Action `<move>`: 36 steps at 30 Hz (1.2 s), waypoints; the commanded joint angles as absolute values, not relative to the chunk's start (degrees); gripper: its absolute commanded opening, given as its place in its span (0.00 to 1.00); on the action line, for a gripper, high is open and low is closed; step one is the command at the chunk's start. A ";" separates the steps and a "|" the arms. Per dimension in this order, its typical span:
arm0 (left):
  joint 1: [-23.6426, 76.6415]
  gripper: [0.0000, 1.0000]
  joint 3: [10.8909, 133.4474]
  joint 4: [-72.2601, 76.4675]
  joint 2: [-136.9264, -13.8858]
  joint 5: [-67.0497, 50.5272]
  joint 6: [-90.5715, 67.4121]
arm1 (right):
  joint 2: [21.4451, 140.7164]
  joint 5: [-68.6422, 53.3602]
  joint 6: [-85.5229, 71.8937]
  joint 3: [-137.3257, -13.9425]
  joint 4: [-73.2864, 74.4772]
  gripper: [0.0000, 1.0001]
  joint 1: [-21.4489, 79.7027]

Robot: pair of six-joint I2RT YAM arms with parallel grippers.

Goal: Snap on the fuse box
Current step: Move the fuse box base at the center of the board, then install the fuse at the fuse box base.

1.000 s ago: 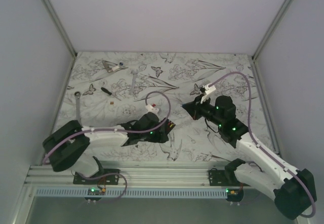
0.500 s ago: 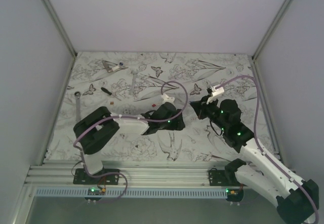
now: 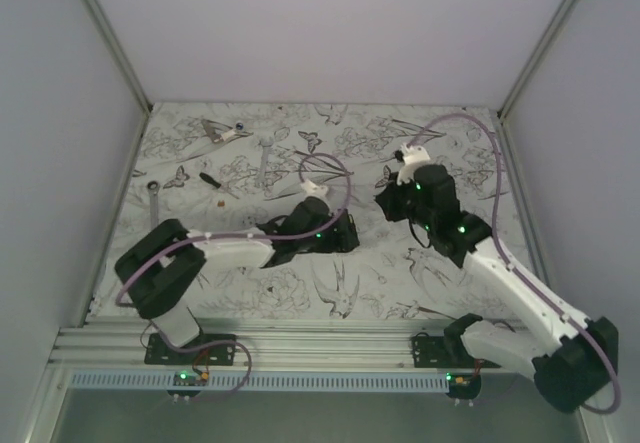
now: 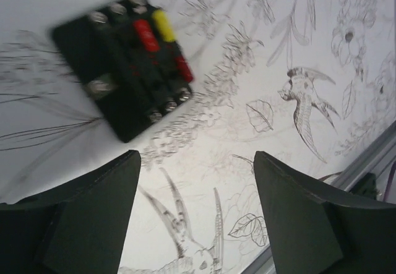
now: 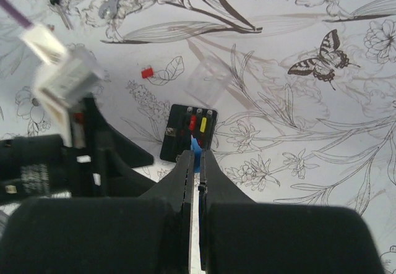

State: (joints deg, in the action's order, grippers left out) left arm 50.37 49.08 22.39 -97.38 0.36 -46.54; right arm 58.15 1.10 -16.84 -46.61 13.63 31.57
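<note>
- Overhead view: my left pincer point(image 3: 338, 233) and right pincer point(image 3: 385, 204) sit near each other at the middle of the printed mat point(image 3: 260, 288). Both read as dark lumps, so I cannot tell how the jaws stand from here. I cannot pick out the fuse box against the dark bulk of my left wrist. A wrench point(image 3: 154, 206) lies well apart by the left edge.
- Left wrist view: my left pincer is released, fingers point(image 4: 93, 212) spread wide with only mat between them. The fuse box point(image 4: 120, 64) lies flat on the mat beyond the tips, not touching them. It is motion-blurred: red and yellow fuses show, the rest is smeared.
- Right wrist view: my right pincer is clenched, fingers pressed together, tips high above the mat, only lining up with the near edge of the fuse box. A blue bit point(image 5: 195, 145) is pinched at the tips. A faint clear cover point(image 5: 207, 79) lies just beyond the box, and a loose red piece point(image 5: 146, 72) lies near it.
</note>
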 commanded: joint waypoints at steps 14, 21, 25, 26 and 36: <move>27.30 1.00 27.88 17.80 -74.20 -8.00 -52.05 | 93.79 2.47 -16.84 -74.34 39.72 0.00 40.33; 23.91 1.00 26.92 8.58 -63.03 -6.32 -48.37 | 102.47 4.20 -17.81 -79.12 43.38 0.00 41.83; 23.75 1.00 26.58 5.53 -59.65 -4.66 -47.27 | 105.04 6.97 -18.30 -81.29 45.37 0.00 42.19; 23.73 1.00 26.69 5.20 -59.38 -4.82 -47.02 | 105.56 7.75 -18.59 -82.00 45.95 0.00 42.22; 23.73 1.00 27.27 4.09 -59.77 -4.66 -46.98 | 110.34 12.77 -22.50 -86.98 50.27 0.00 43.81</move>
State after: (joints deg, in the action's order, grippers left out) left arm 24.21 27.09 5.85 -59.86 -5.87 -47.94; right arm 108.53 9.41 -19.40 -83.79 47.40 42.24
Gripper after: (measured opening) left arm 0.996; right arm 0.027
